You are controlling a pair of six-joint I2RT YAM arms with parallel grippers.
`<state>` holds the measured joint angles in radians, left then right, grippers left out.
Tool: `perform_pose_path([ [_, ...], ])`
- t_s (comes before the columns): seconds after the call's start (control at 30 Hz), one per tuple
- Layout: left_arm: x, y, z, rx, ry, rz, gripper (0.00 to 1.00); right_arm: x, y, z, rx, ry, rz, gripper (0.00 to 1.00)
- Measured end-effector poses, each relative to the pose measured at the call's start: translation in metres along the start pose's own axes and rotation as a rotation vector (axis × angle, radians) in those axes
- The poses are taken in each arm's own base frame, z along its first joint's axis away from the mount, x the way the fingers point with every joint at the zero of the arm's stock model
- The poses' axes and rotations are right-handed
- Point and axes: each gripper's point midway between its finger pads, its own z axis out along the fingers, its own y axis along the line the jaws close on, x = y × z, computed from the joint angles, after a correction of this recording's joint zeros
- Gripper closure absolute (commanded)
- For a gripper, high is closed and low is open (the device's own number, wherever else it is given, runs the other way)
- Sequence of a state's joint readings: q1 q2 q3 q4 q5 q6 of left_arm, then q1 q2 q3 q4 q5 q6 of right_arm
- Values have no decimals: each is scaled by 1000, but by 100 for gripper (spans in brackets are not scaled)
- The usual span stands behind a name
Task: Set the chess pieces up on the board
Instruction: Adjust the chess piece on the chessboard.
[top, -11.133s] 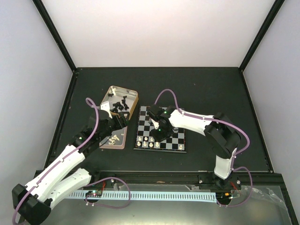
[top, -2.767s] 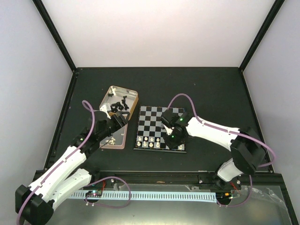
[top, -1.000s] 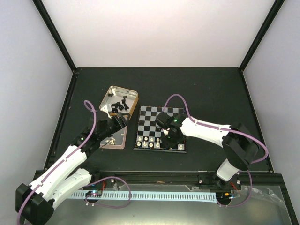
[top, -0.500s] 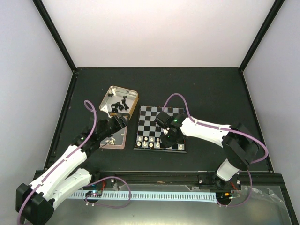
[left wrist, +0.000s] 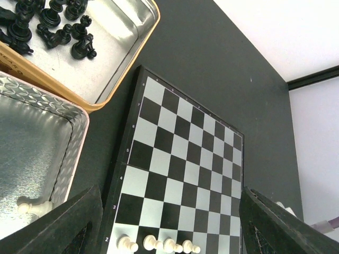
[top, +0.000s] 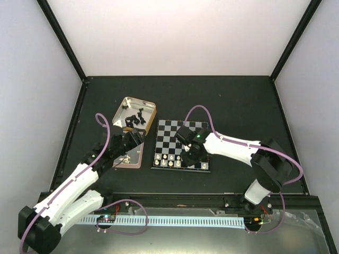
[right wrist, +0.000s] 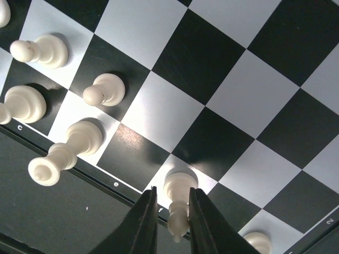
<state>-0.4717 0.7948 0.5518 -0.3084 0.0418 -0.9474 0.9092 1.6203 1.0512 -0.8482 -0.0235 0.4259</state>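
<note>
Step in hand: placement of a white piece (right wrist: 178,197). It stands upright on a light square in the edge row of the board (right wrist: 222,90), just inside the rim, between the jaws of the right gripper (right wrist: 172,191). The jaws are held narrow, with a sliver of gap on each side of the piece; the grip is judged let go.

Other white pieces (right wrist: 103,89) are seen upright on nearby squares of the same two rows. The far half of the board is bare. The black pieces (left wrist: 53,21) lie heaped in the far tin (left wrist: 119,50); several more white figures lie in the near tin (left wrist: 37,137). The task is judged at an early stage.

The left gripper (left wrist: 170,190) is held over the near tin and the board's edge, jaws wide, nothing between them.

Next move: a straight lift of the right jaws is called for, so that the head of the piece is not brushed and tipped. A pick from the near tin by the left arm is then judged likely.

Writing: on the rim, the letters "c" and "e" and the numeral "2" can be read. No brand or label is seen on the tins or the desk (top: 238,100)
</note>
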Motion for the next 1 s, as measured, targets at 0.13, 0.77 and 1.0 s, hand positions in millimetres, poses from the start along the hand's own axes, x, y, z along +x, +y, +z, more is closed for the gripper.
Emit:
perform_pose_path([
  [0.13,-1,2,0,-9,-5,5,28,1,0,2,-1,-1,-1,88],
  [0.77,3,21,8,-95,11,23,27,6,-1,3,-7,3,-11,65],
  [1.0,4,37,14,-166,24,68,26,-9,0,-20,-21,-109,14,58],
])
